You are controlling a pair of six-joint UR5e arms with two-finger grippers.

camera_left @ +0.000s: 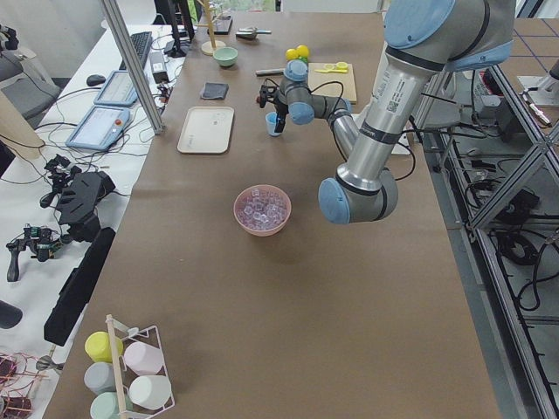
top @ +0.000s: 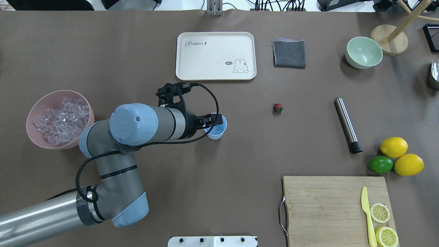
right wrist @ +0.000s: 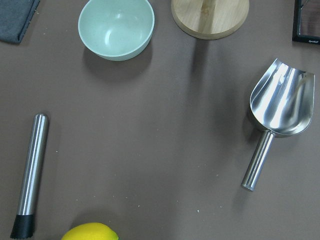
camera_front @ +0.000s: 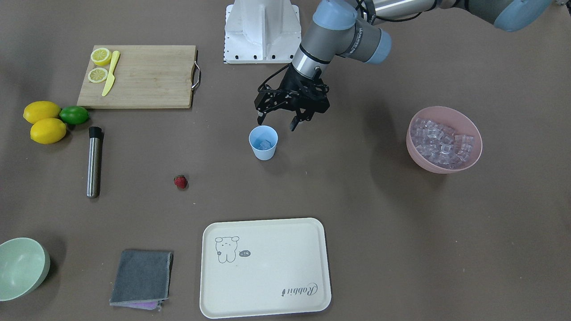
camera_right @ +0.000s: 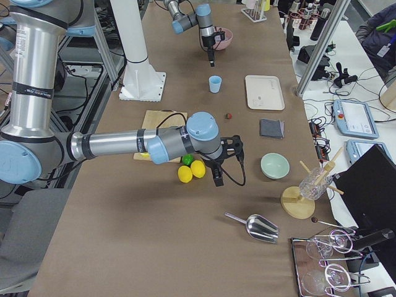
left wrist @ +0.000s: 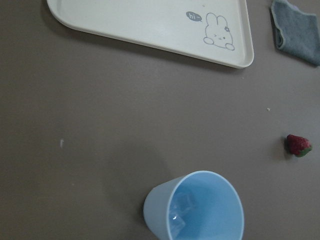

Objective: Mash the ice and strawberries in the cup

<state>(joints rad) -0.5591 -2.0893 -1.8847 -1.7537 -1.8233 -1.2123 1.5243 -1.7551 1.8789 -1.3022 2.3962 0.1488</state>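
Observation:
The light-blue cup stands upright mid-table with a piece or two of clear ice in its bottom; the ice also shows in the left wrist view. My left gripper hangs open and empty just above and behind the cup's rim. The strawberry lies alone on the table, apart from the cup. More ice fills the pink bowl. My right gripper shows only in the exterior right view, near the lemons, and it is open.
A steel muddler lies near the lemons and lime. A cutting board holds lemon halves and a yellow knife. A cream tray, grey cloth, pale green bowl and metal scoop sit along the far side.

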